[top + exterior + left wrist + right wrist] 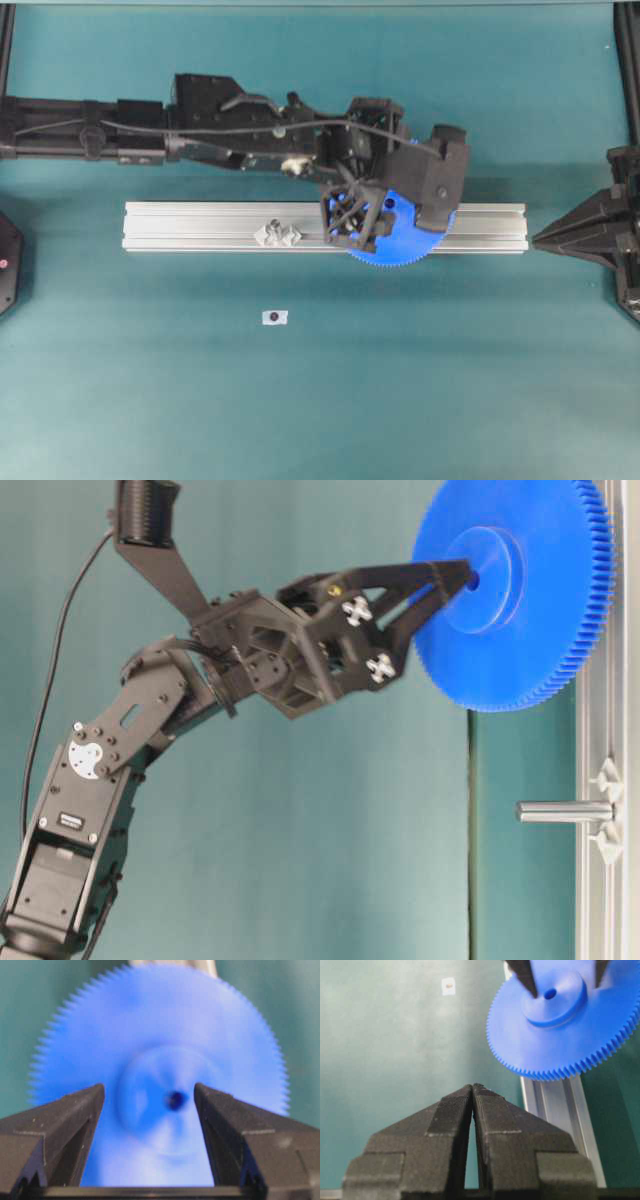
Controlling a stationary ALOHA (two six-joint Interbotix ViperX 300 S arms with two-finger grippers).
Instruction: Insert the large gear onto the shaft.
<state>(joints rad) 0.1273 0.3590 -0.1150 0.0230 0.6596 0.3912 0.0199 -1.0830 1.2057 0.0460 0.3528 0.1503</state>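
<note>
Overhead: large gear (pixel 400 235) over the rail (pixel 200 227), under the left gripper (pixel 385 215).
Table-level: left fingertips (pixel 455 578) flank the raised hub, jaws apart, not clamped; shaft visible.
Left wrist: stiff, light, slick plastic — grip the hub.
Right gripper (pixel 472 1091) together, empty.

silver rail (pixel 200 226) on teal table (pixel 320 400) (small white tag (pixel 274 317) nearby).
</note>
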